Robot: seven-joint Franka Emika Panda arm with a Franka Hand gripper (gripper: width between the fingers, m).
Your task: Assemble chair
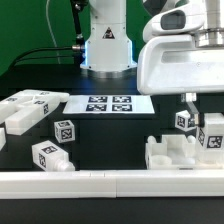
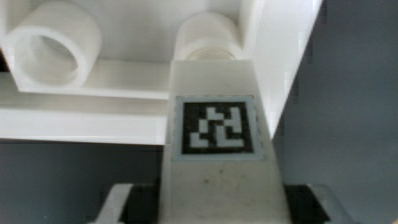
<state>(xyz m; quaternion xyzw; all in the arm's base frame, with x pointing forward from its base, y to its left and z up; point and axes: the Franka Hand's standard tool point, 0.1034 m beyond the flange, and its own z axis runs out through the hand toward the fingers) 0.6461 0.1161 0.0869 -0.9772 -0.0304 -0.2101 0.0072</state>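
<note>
- Exterior view's left: loose chair parts [image 1: 30, 105] lie on the tabletop [image 1: 110, 140], clear of the marker board [image 1: 105, 103].
- Lower right: fingers [image 1: 186, 100] clamp a tagged chair leg [image 1: 185, 120] above the chair panel [image 1: 172, 152], apparently aligning it with a socket.

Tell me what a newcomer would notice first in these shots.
The fingers clamp a tagged white chair piece, its far end at a white panel with a round hole, at the exterior view's right. Loose tagged parts lie at that view's left. The marker board sits mid-table in front of the robot base.
</note>
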